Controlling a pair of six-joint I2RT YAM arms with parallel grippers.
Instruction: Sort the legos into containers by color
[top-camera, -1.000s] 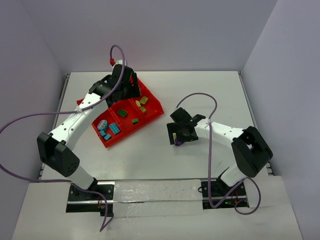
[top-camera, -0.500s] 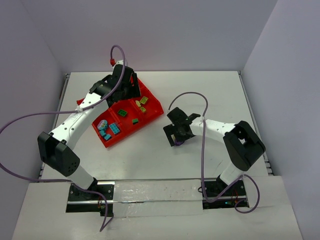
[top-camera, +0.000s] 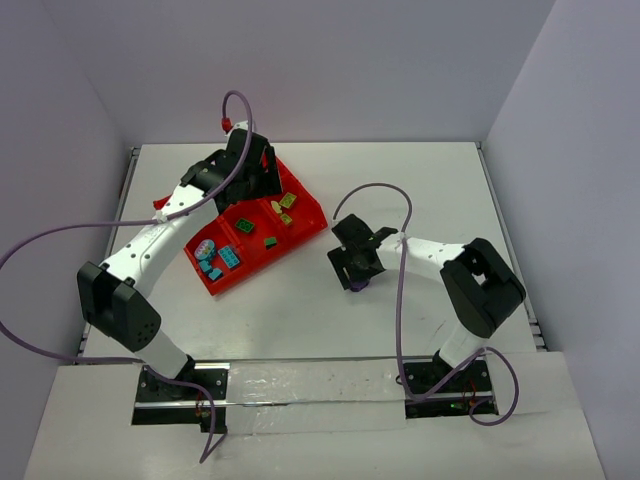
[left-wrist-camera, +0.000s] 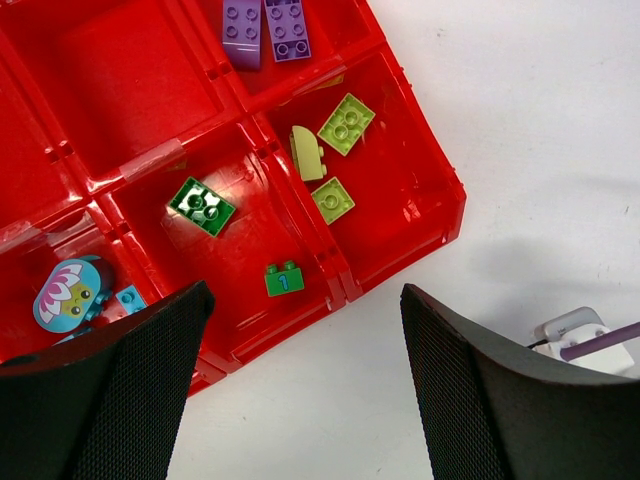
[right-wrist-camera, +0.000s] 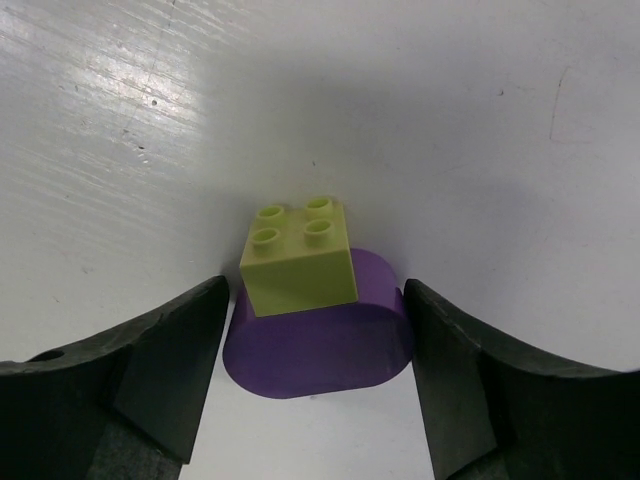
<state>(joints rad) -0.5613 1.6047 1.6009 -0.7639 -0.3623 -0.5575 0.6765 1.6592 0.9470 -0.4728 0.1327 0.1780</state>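
Observation:
On the white table a yellow-green lego (right-wrist-camera: 298, 255) sits stacked on a rounded purple lego (right-wrist-camera: 320, 345). My right gripper (right-wrist-camera: 316, 330) is down around this clump (top-camera: 357, 284), its two fingers pressed to the purple piece's sides, and the clump rests on the table. The red tray (left-wrist-camera: 130, 60) holds sorted legos: purple ones (left-wrist-camera: 265, 30), yellow-green ones (left-wrist-camera: 346, 124), green ones (left-wrist-camera: 201, 206) and teal ones (left-wrist-camera: 130, 298). Over the tray my left gripper (left-wrist-camera: 305, 300) hovers open with nothing between its fingers.
A round piece with a flower picture (left-wrist-camera: 66, 295) lies in the compartment with the teal legos. The tray (top-camera: 310, 207) sits at the table's back left, under the left arm. The right arm's purple cable (top-camera: 400, 300) loops over the table.
My right gripper has shifted a little left and its jaws have come in from wide open onto the purple piece. The left arm has not moved.

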